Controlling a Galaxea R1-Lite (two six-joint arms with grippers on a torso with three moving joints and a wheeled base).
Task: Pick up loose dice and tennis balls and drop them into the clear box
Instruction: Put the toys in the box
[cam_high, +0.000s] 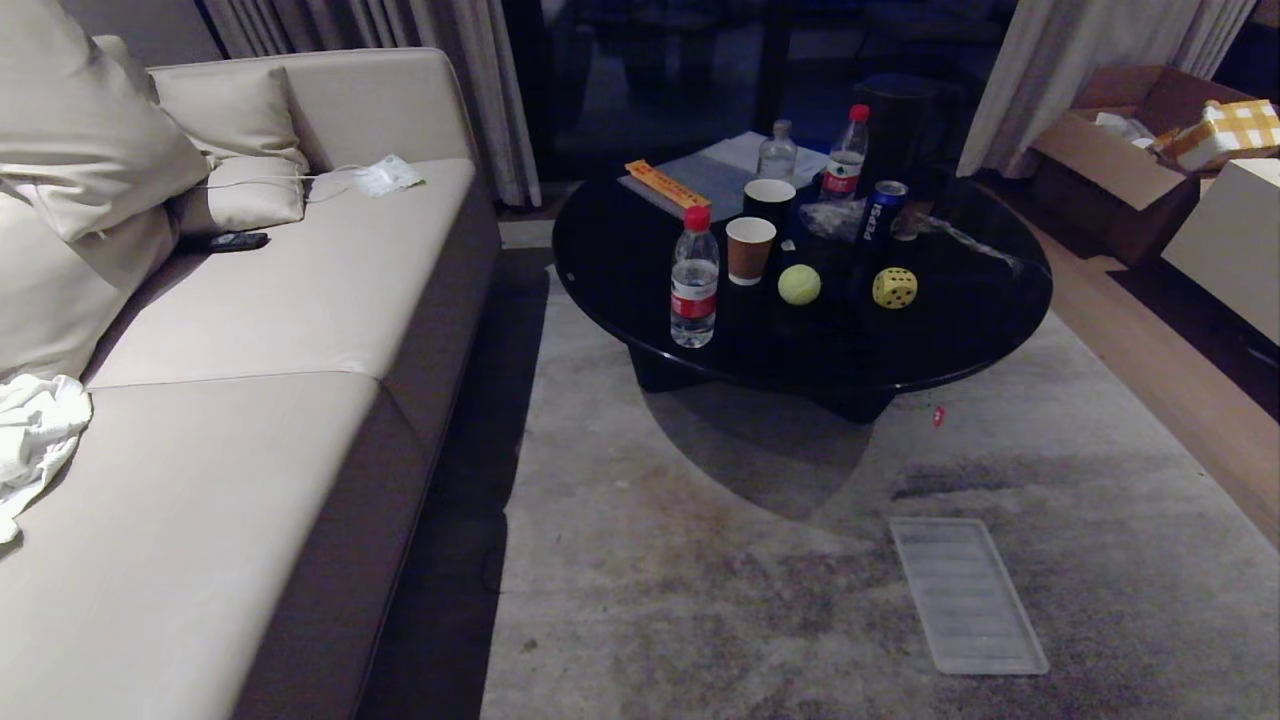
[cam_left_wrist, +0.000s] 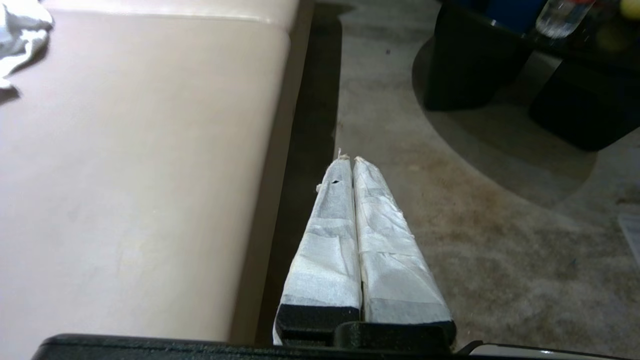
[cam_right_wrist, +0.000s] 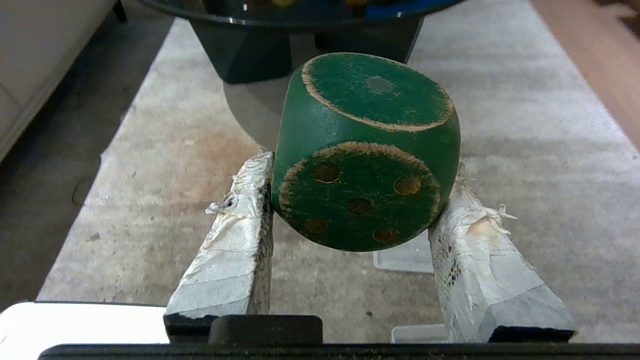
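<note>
- While the right gripper (cam_right_wrist: 352, 200) hangs over the rug (cam_right_wrist: 525, 150), it clamps the dark green die (cam_right_wrist: 365, 150) between its two tape-wrapped fingers (cam_right_wrist: 235, 235); jaws about half spread, one on each side face of the die.
- Green die sits tilted: one-pip face up and away, five-pip face toward the wrist camera. Edges worn to bare wood.
- Left gripper (cam_left_wrist: 348, 159) is empty, taped fingers pressed together, tips touching. It hangs over the rug edge, just beside the sofa (cam_left_wrist: 125, 175) base.
- Neither arm shows in the head view.
- Round black counter (cam_high: 980, 330) carries one tennis ball (cam_high: 799, 284) and the yellow die (cam_high: 894, 288), near each other, apart, toward the front edge.
- Also on the counter: front water bottle (cam_high: 694, 280) with red cap left of the ball, brown paper cup (cam_high: 750, 250), black cup (cam_high: 769, 200) behind it, Pepsi can (cam_high: 884, 210), two more bottles at the back (cam_high: 845, 155), an orange strip (cam_high: 666, 184) on a grey pad.
- Flat ribbed translucent lid (cam_high: 965, 595) lies on the rug in front of the counter, toward the right.
- Under the held die, the right wrist view shows part of a translucent plastic piece (cam_right_wrist: 407, 257) on the rug; cannot tell whether it is the clear box or the lid.
- White cloth (cam_high: 35, 430) lies on the sofa seat; open cardboard box (cam_high: 1130, 150) stands at far right.
</note>
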